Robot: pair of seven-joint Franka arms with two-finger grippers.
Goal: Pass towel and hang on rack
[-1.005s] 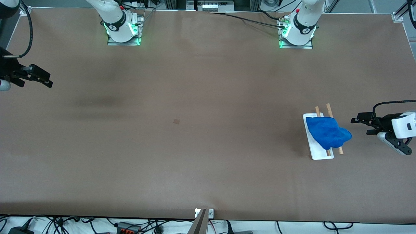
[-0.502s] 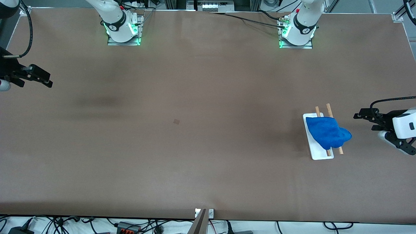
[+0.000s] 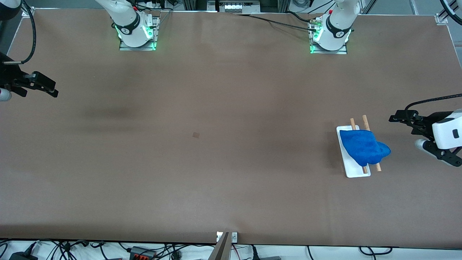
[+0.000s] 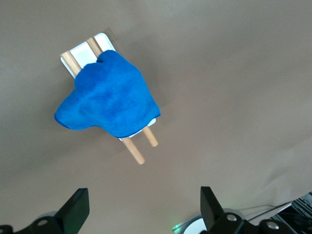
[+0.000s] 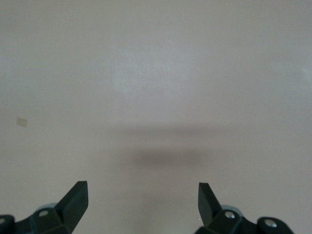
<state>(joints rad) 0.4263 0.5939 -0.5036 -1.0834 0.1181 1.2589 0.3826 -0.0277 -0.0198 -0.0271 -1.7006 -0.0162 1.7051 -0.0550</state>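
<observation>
From my station I see the towel (image 3: pixel 364 150) draped over the rack (image 3: pixel 352 169), which sits on the table (image 3: pixel 216 144) toward the left arm's end. The blue cloth covers the middle of both wooden rods (image 3: pixel 366 122); their ends stick out on either side of it, and one lobe of the fabric spills past the white tray base toward the left arm's end of the table. In the left wrist view the towel (image 4: pixel 107 97) looks bunched and rumpled rather than spread flat, with the rod ends (image 4: pixel 138 152) poking out from under it and a corner of the tray (image 4: pixel 78 51) visible. I can't make out the thin crosspiece (the cloth probably hides it).

The left gripper (image 3: pixel 406 131) hangs over bare table just beside the rack, toward the left arm's end, clear of the towel. Its jaws are spread wide with nothing between them, as its own wrist camera shows: two dark fingertips (image 4: pixel 78 207) well apart, only table surface in the gap.

The right gripper (image 3: pixel 50 90) hovers over the table at the right arm's end, well apart from the rack; that arm is waiting. Its fingers (image 5: pixel 77 199) also stand wide apart and hold nothing, with plain tabletop and a faint shadow beneath them.
</observation>
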